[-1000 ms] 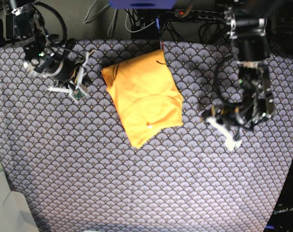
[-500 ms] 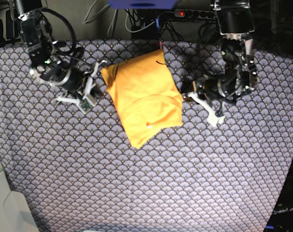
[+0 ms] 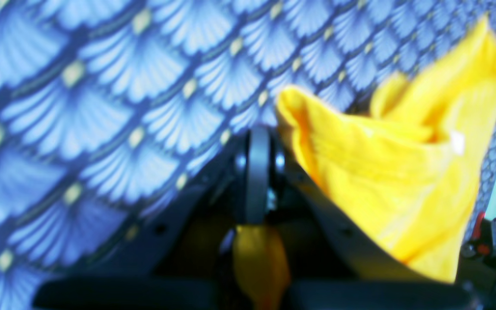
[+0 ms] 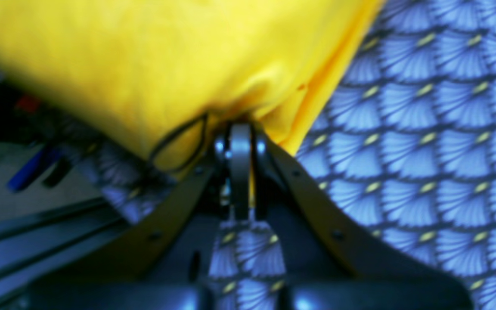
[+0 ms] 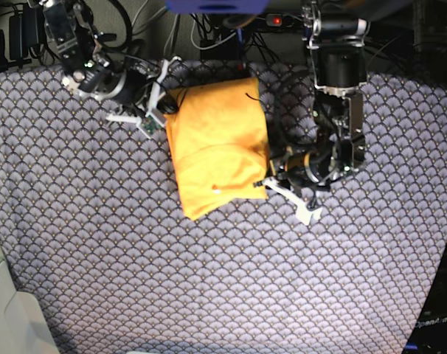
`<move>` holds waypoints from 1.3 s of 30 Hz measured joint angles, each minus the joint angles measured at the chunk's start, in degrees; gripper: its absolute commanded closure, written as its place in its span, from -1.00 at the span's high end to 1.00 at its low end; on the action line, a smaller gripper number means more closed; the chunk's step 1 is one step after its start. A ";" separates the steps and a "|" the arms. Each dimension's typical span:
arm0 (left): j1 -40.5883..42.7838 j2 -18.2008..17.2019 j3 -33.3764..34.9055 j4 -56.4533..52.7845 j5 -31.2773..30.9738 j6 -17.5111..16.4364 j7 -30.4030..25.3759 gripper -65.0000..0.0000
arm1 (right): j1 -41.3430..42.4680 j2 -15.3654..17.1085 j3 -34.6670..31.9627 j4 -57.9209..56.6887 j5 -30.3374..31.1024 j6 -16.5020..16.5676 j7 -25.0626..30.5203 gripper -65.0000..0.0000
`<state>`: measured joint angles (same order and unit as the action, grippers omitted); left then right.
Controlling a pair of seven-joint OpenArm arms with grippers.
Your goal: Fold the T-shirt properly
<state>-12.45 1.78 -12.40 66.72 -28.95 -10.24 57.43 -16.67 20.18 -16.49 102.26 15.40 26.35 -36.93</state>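
with the yellow-orange cotton t-shirt [image 5: 220,147] already a compact bundle, left gripper [image 3: 258,181] and right gripper [image 4: 239,163] each press an edge with empty jaws; final fold left.

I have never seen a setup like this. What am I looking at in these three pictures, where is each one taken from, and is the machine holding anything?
This is a two-armed robot working at a table covered by a blue-grey scallop-patterned cloth. The base view looks down on the whole scene. The other two pictures come from cameras mounted at each arm's wrist, looking out along the jaws, so they are close and blurred.

The only item lying on the cloth is a yellow-orange T-shirt, already partly folded. The left gripper, on the right side of the overhead picture, has its empty jaws shut against the shirt's near right edge; fabric shows beside them in its wrist view. The right gripper, also empty, presses the far left corner. Both arms press the shirt at opposite edges.
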 measured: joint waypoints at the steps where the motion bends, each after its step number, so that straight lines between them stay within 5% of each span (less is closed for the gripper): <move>1: -0.31 0.52 0.04 -0.87 0.00 0.00 -1.05 -1.00 | -0.63 0.02 0.02 0.92 0.00 0.00 -0.44 -1.00; 17: -4.22 3.54 0.13 -7.45 -0.02 -0.02 -5.33 -1.00 | -3.39 0.04 0.94 4.46 0.15 0.02 -0.87 -1.00; 27: 5.22 -9.38 -0.98 18.34 -6.36 -0.31 5.55 -1.00 | -7.39 0.31 15.41 6.05 0.39 0.02 0.15 -1.00; 33: 18.38 -17.03 -8.81 28.24 -6.43 0.02 6.95 -1.00 | -13.66 -1.86 24.52 8.87 0.15 0.04 -1.03 -1.00; 39: 35.01 -20.26 -18.32 40.44 -6.40 -0.24 6.40 -1.00 | -23.87 -5.07 33.07 9.09 -0.04 -0.22 3.78 -1.00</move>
<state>22.57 -18.48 -30.72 107.15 -35.35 -10.48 63.83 -40.53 15.11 16.58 111.35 15.35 26.13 -33.15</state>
